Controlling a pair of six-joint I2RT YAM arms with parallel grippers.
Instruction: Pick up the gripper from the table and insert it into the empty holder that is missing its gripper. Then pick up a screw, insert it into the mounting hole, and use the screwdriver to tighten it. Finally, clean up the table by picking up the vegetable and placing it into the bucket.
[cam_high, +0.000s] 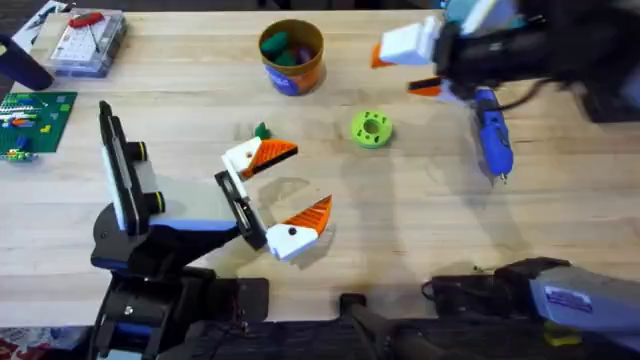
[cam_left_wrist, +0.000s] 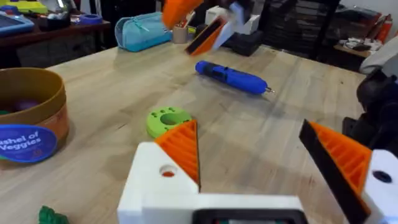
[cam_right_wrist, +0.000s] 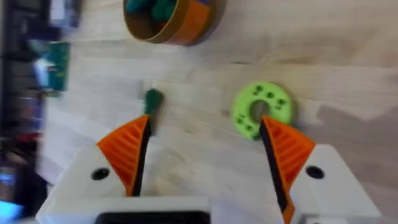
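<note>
In the overhead view, the left gripper (cam_high: 305, 178) was seen just below the centre of the frame, its two fingers spread apart with nothing held between them. The gripper (cam_high: 250, 158), a white block with an orange pointed finger, was seated at the upper end of the holder (cam_high: 240, 205), the black plate at the tip of the left arm. The matching finger with the black dot (cam_high: 296, 230) was placed at the holder's lower end. In the left wrist view, a round hole was visible in the white block of the gripper (cam_left_wrist: 155, 180).

The right gripper (cam_high: 400, 72) was held at the upper right of the overhead frame, its fingers released and empty. The blue screwdriver (cam_high: 492, 140) was laid on the table just below and to the right of it. A green disc (cam_high: 371, 128) was found right of centre, apart from both grippers.

The bucket (cam_high: 291, 55) was stood at the top centre, with green pieces seen inside. A small green vegetable (cam_high: 262, 131) was left on the table just above the gripper's white block, well below the bucket.
</note>
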